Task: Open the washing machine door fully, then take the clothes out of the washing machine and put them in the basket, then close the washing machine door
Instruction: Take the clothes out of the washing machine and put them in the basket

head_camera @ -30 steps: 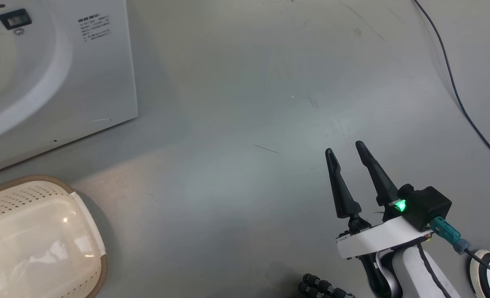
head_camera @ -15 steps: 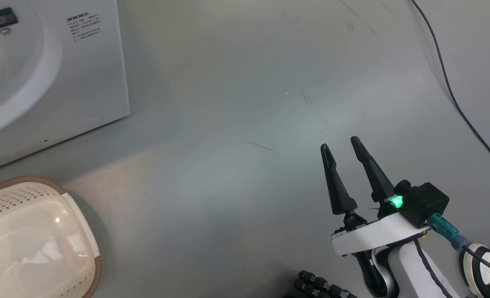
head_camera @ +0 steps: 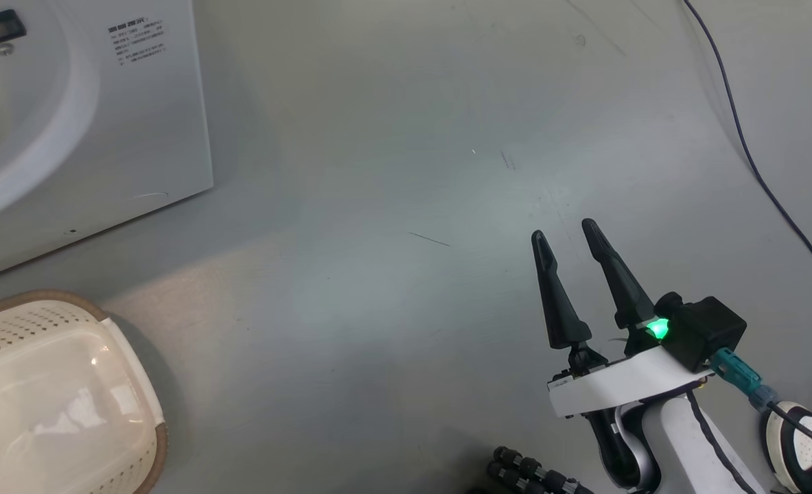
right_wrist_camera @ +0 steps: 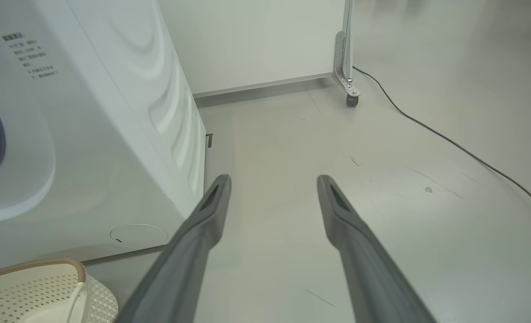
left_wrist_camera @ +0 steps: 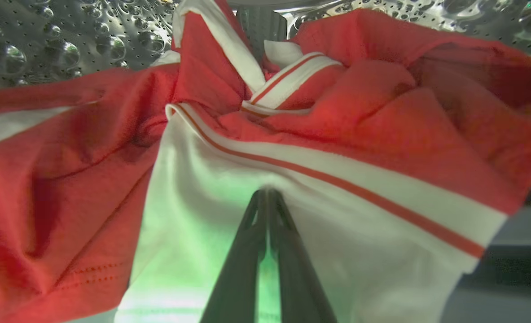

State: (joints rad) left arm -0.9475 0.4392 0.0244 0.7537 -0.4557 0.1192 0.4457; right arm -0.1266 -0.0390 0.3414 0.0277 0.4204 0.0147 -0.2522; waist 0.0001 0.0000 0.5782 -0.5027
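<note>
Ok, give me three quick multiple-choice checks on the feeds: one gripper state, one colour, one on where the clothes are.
1. Of the left gripper and the right gripper, which is shut? A left; B right; C neither.
2. The clothes are: A blue and grey; B black; C red and white.
3. The clothes lie: A folded on a table; B in the steel drum; C hanging from the right gripper.
Answers: 1 A, its fingers meet on white cloth, the right's stand apart. 2 C, red fabric with white panels. 3 B, perforated steel shows behind them.
</note>
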